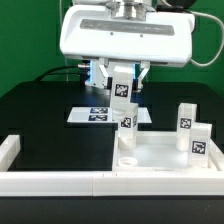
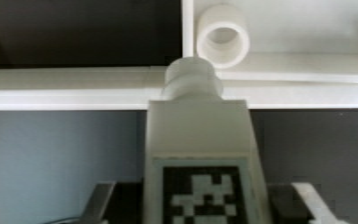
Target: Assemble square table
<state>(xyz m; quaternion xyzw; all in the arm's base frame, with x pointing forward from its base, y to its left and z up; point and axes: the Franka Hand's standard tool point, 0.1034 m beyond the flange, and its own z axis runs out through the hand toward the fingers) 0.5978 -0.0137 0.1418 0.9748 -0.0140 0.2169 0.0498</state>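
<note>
Between our two dark fingers (image 2: 105, 196) we are gripping a white block leg (image 2: 197, 150) by its plain sides, so the gripper (image 1: 122, 88) is closing firmly on the part rather than standing empty. Held upright, the leg is pointing its rounded peg toward the square panel (image 1: 160, 160), and in the wrist view we are seeing that peg just short of a round corner socket (image 2: 222, 40), not yet seated. We are judging the main hazard to be misalignment: a peg meeting the socket's lip or the raised rim could tilt the leg in our grasp or push the panel across the black table (image 1: 40, 115). One leg (image 1: 127, 133) is already standing at the panel's corner directly below the gripper in the exterior view, and two more legs (image 1: 190, 132) are standing together on the exterior view's right; any of these could be knocked during our descent. Behind the panel the marker board (image 1: 90, 113) is lying flat, and white border rails (image 1: 45, 180) are enclosing the work area's near edge.
</note>
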